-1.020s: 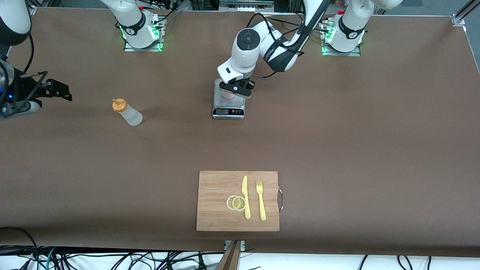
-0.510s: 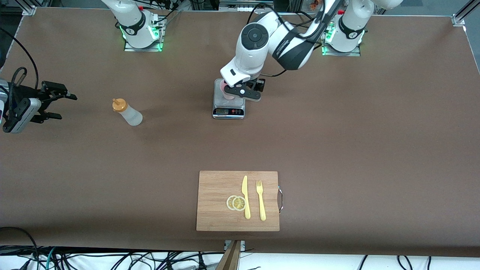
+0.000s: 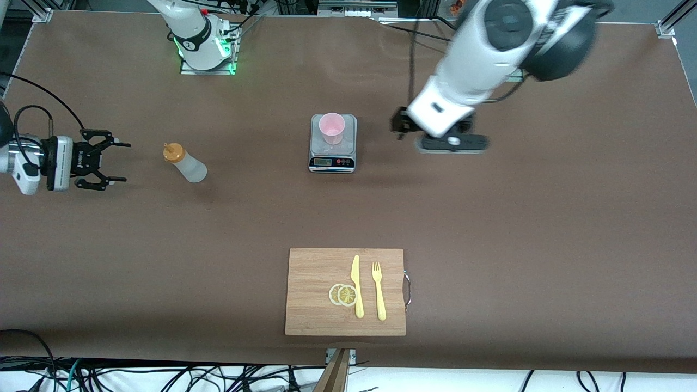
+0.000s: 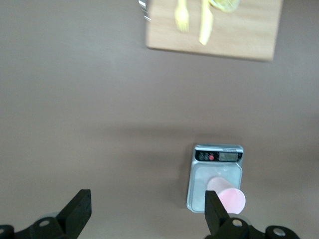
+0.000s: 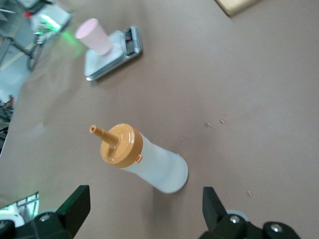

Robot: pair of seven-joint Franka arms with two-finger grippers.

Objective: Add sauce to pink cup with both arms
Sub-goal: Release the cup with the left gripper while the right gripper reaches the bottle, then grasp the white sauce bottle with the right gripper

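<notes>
I am reaching my right gripper (image 3: 109, 161), jaws wide, beside the sauce (image 3: 185, 163) to grab it. My left gripper (image 3: 452, 142), jaws wide too, is hanging over the bench near the pink cup (image 3: 331, 128).

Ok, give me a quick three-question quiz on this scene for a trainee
1. True or false: the pink cup stands on the kitchen scale.
2. Which end effector is beside the sauce? A) left end effector B) right end effector
3. Fill in: the knife and fork lie on the ____.

Key: 1 true. 2 B; it is open, holding nothing. 3 cutting board.
</notes>
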